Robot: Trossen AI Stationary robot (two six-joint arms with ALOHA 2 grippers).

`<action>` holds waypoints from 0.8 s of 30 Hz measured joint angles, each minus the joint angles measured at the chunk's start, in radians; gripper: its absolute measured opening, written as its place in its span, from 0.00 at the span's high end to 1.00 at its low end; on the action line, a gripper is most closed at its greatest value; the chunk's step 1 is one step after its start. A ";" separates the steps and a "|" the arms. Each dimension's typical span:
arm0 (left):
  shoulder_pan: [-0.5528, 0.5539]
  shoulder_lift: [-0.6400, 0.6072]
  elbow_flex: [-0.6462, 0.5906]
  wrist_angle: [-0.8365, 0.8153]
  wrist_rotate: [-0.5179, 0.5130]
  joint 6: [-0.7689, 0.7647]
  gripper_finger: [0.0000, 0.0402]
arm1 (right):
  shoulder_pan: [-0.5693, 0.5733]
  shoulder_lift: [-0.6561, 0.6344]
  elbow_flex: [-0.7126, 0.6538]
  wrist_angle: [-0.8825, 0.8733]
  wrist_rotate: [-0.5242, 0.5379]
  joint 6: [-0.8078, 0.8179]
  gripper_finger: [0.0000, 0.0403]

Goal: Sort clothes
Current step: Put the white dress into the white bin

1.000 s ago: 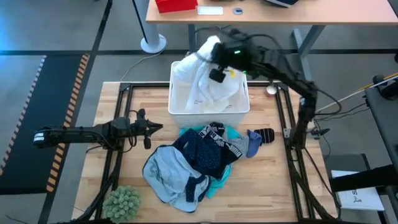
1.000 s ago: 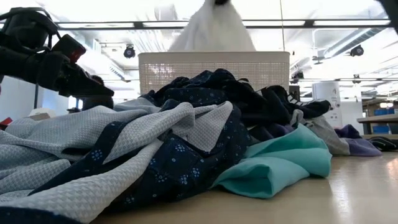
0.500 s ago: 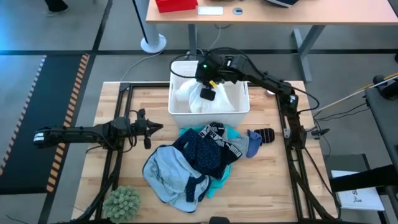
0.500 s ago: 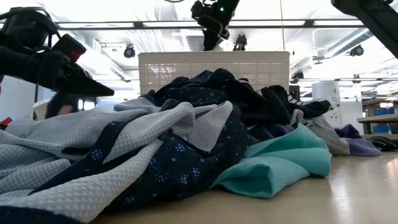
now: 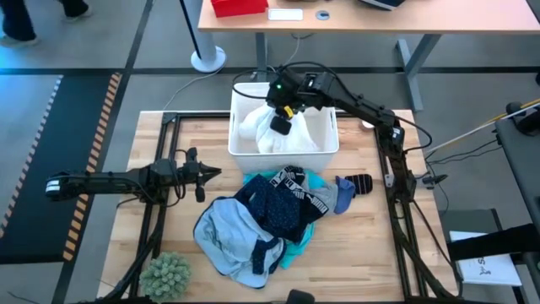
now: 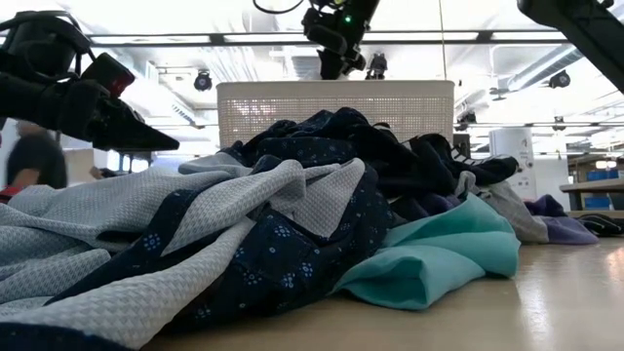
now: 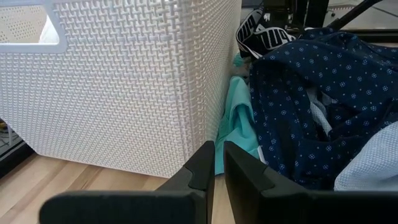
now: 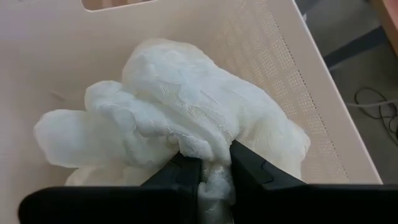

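person (image 6: 29,161) blurred; sock (image 5: 360,183) half-hidden

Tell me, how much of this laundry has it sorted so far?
Barely started. One white garment lies in the white basket, with the right gripper shut on it. The left gripper waits beside the basket, shut. Left on the table: the light blue garment, the navy patterned one, the turquoise one, the purple one and a striped sock.

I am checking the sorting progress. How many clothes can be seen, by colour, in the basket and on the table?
White garment, in the basket, pinched by the right gripper: 1
Light blue garment: 1
Navy patterned garment: 1
Turquoise garment: 1
Black garment, lettered waistband: 1
Dark striped sock: 1
Purple garment: 1
Total: 7
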 joint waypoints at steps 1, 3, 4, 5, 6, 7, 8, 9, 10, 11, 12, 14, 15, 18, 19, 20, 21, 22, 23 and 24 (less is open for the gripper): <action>0.000 0.000 0.000 0.000 0.000 0.000 0.95 | 0.000 0.000 -0.002 0.001 0.000 0.006 0.90; 0.000 0.000 0.000 0.000 0.000 0.000 0.95 | 0.001 0.000 -0.006 0.001 0.000 0.020 0.91; 0.000 0.000 0.000 0.000 0.000 0.000 0.95 | 0.000 0.000 -0.009 0.001 0.000 0.026 0.91; 0.000 0.000 0.000 -0.001 0.000 0.000 0.95 | 0.000 0.000 -0.010 0.001 0.000 0.039 0.91; 0.000 0.000 0.000 -0.001 0.000 0.000 0.95 | 0.000 0.000 -0.010 0.000 0.000 0.052 0.91; 0.000 0.000 0.000 -0.001 0.000 0.000 0.95 | 0.000 0.000 -0.010 0.000 0.000 0.068 0.91; 0.000 0.000 0.000 -0.001 0.000 0.000 0.95 | 0.000 0.000 -0.010 0.000 0.000 0.079 0.90; 0.000 0.000 0.000 -0.001 0.000 0.000 0.95 | 0.000 0.000 -0.010 0.000 0.000 0.087 0.88; 0.000 0.000 0.000 -0.001 0.000 0.000 0.95 | 0.000 0.000 -0.010 0.000 0.000 0.095 0.86; 0.000 0.000 0.000 -0.002 0.000 0.000 0.95 | 0.000 0.000 -0.010 0.000 0.003 0.103 0.84; 0.000 0.000 0.000 -0.002 0.000 0.000 0.95 | 0.000 0.000 -0.010 0.000 0.007 0.115 0.81; 0.000 0.000 0.000 -0.002 0.000 0.000 0.95 | 0.000 0.000 -0.010 -0.001 0.008 0.134 0.74; 0.000 0.000 0.000 -0.002 0.000 0.000 0.95 | 0.000 0.000 -0.010 0.000 0.008 0.144 0.70; 0.000 0.000 0.000 -0.002 0.000 0.000 0.95 | 0.000 -0.001 -0.010 -0.004 0.008 0.163 0.59; 0.000 0.000 0.000 -0.002 0.000 0.000 0.95 | 0.000 -0.004 -0.010 -0.004 0.008 0.176 0.55; 0.000 0.000 0.000 -0.002 0.000 0.000 0.95 | 0.000 -0.007 -0.010 -0.004 0.008 0.188 0.52; 0.000 0.000 0.000 -0.002 0.000 0.000 0.95 | 0.000 -0.011 -0.010 -0.004 0.008 0.208 0.49; 0.000 0.000 0.000 -0.002 0.000 0.000 0.95 | 0.000 -0.015 -0.010 -0.006 0.009 0.227 0.46; 0.000 0.000 0.000 -0.002 0.000 0.000 0.95 | 0.000 -0.019 -0.010 -0.009 0.008 0.239 0.43; 0.000 0.000 0.000 -0.002 0.000 0.000 0.95 | 0.000 -0.023 -0.010 -0.011 0.008 0.246 0.41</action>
